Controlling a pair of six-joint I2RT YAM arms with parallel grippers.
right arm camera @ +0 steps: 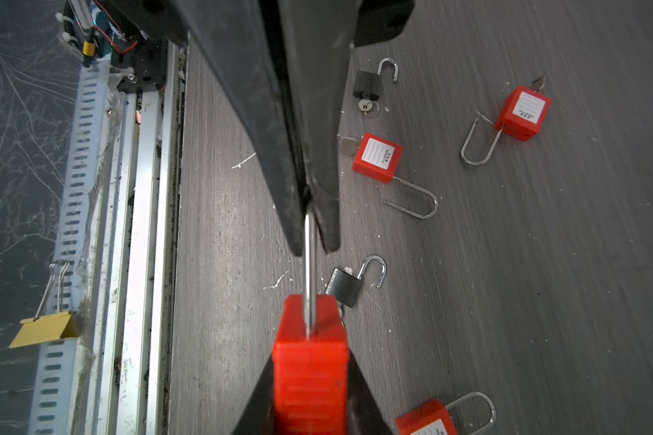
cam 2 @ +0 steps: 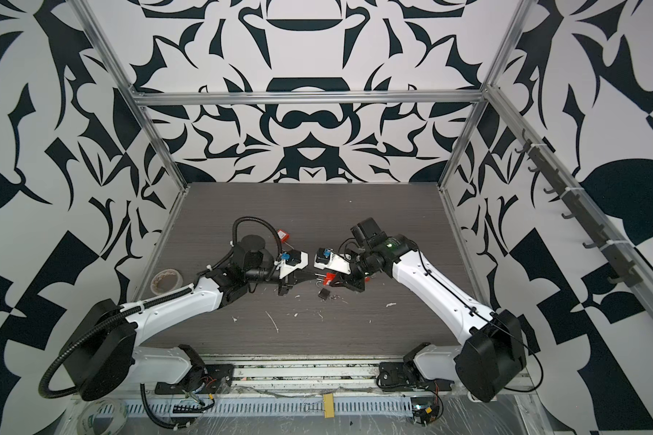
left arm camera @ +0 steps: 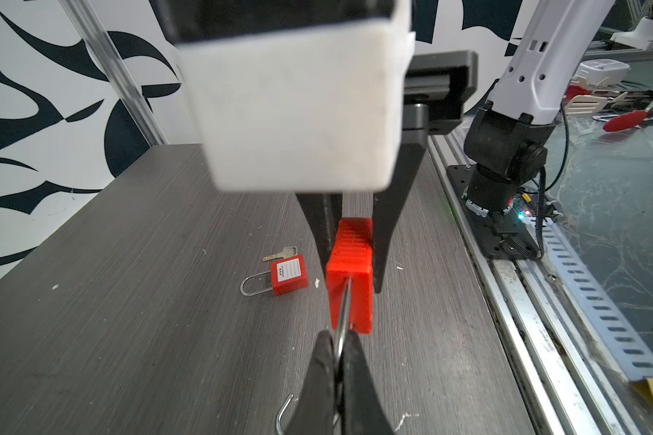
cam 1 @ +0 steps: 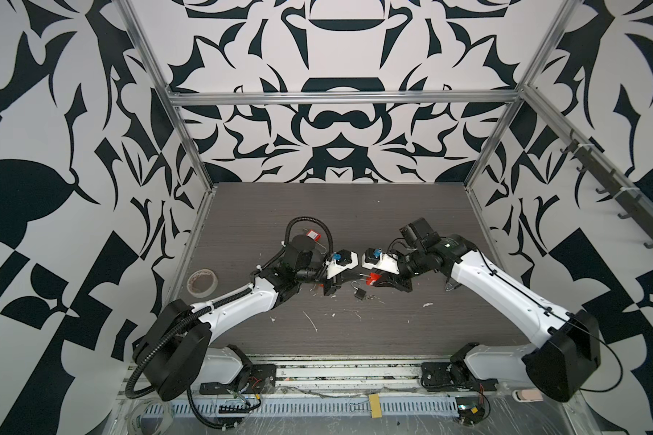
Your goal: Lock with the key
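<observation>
Two grippers: left gripper (left arm camera: 339, 341) and right gripper (right arm camera: 310, 357) met nose to nose well above the surface (left arm camera: 129, 339).
Padlock: red padlock (left arm camera: 349, 286) was held between them, off the surface.
Left: pinched fully closed on the shackle (right arm camera: 309, 263).
Right: clamped partway on the red body, likely bracing it for locking.
Arms: both reached inward.

Tape roll (cam 1: 203, 292) at table (cam 1: 355, 211) edge, yellow binder clip (right arm camera: 46, 331) on slotted rail (right arm camera: 80, 124)

Red padlock (left arm camera: 359, 293) midair, horizontal; steel shackle (right arm camera: 309, 271) extended.
</observation>
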